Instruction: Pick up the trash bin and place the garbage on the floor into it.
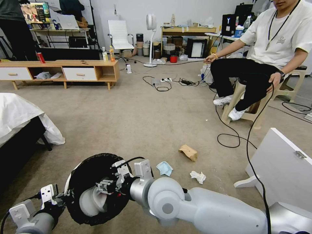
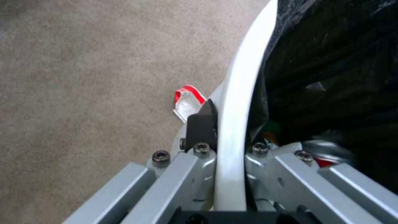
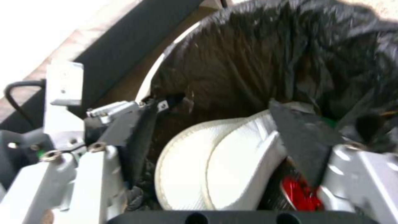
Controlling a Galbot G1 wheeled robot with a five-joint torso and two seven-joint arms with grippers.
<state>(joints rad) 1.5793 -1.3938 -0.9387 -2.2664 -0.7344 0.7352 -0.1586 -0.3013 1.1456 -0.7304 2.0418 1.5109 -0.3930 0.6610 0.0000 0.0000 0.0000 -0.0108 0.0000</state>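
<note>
Holding the trash bin (image 1: pixel 85 208) rim pinched in my left end effector (image 2: pixel 230 137), right end effector (image 3: pixel 215 140) spread inside; mask (image 1: pixel 164 168), tissue (image 1: pixel 198 176), paper bag (image 1: pixel 188 152) remain

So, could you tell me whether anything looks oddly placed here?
Yes: the round white bin with its black liner is tipped, mouth facing the camera, while the left gripper clamps its rim. A red-white snack packet lies on the beige carpet beside it.

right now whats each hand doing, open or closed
Left hand: closed on the bin rim.
Right hand: open, inside the bin's mouth, holding nothing.
</note>
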